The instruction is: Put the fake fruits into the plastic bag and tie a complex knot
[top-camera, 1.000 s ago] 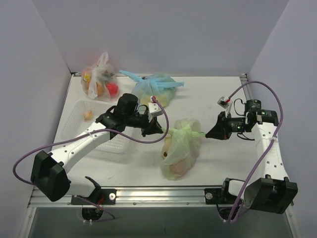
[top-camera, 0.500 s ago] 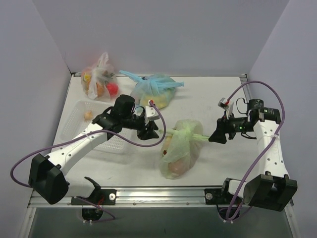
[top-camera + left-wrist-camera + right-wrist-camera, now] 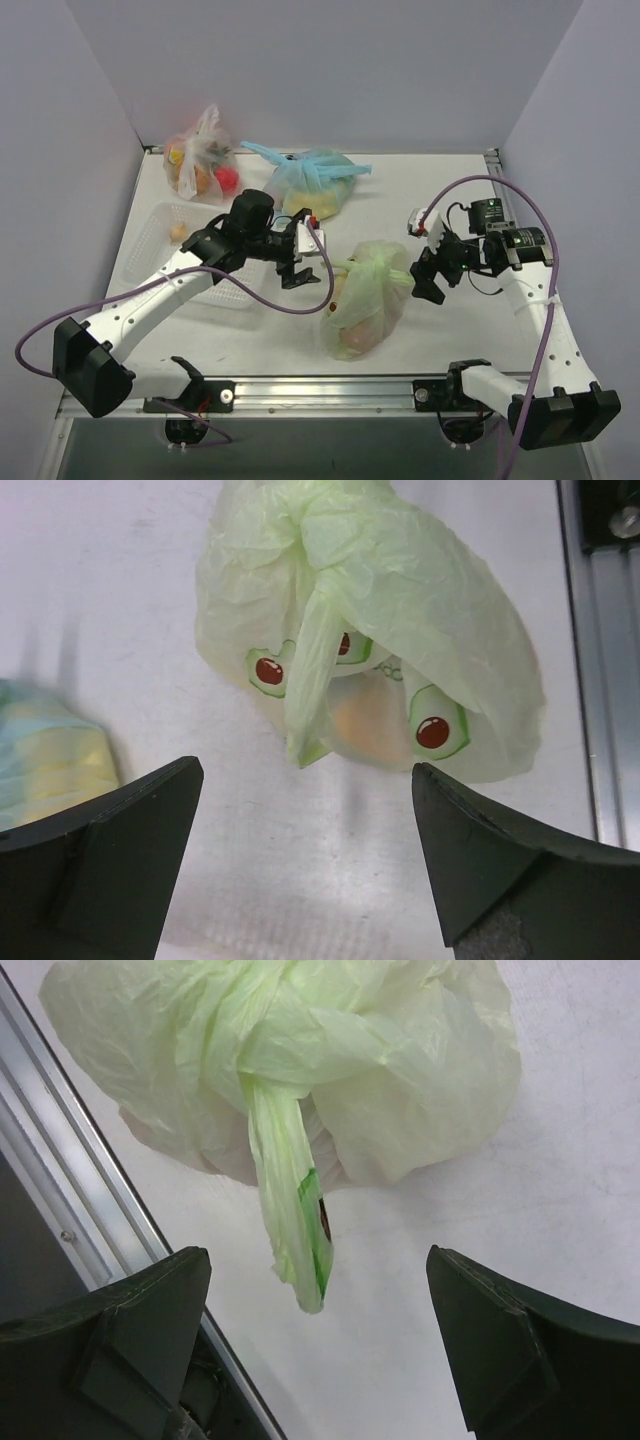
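Note:
The pale green plastic bag lies on the table between my two arms, its handles tied together in a knot on top. Fake fruits show only as dim orange and yellow shapes through the film. One knot tail points at my left gripper, which is open and holds nothing. The other tail hangs loose between the wide-open fingers of my right gripper without touching them. In the top view the left gripper is just left of the bag and the right gripper just right of it.
A white mesh basket at the left holds one small orange fruit. A light blue knotted bag and a clear bag of fruit lie at the back. The metal rail runs along the table's near edge.
Both grippers have opened and let go of the bag's tails, which now hang slack. The left gripper turned almost on the spot; the right arm swung nearer and turned.

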`<state>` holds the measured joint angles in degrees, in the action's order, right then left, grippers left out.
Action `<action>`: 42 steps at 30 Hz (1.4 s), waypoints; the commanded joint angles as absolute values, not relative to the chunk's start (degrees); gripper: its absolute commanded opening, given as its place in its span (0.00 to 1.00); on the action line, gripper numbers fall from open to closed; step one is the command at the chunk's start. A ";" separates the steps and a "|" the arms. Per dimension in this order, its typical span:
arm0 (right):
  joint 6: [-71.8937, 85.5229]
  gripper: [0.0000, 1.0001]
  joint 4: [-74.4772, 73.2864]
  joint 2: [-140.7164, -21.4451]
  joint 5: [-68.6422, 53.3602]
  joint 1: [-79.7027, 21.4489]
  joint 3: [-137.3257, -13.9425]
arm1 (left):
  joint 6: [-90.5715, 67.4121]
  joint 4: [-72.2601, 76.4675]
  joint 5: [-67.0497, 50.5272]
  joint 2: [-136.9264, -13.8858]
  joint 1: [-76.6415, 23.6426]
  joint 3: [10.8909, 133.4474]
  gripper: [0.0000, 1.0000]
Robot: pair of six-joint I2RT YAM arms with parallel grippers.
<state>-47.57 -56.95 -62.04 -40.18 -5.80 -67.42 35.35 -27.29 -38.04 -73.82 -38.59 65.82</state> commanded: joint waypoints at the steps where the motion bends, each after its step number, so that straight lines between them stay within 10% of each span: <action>1: -44.57 0.93 -51.95 -64.68 -34.02 -8.96 -66.10 | 45.16 -21.64 -32.18 -74.53 -39.99 64.25 0.97; 11: -41.05 0.77 -46.85 -68.64 -28.66 -15.90 -63.99 | 50.19 -9.85 -23.13 -83.40 -47.54 64.33 0.91; 22: -37.97 0.00 -43.25 -67.41 -22.07 -18.37 -60.38 | 45.36 -8.08 -17.23 -86.13 -50.10 65.13 0.03; 42: -37.33 0.00 -36.56 -60.03 -18.54 2.17 -52.75 | 15.64 -14.59 1.94 -77.18 -37.02 59.96 0.00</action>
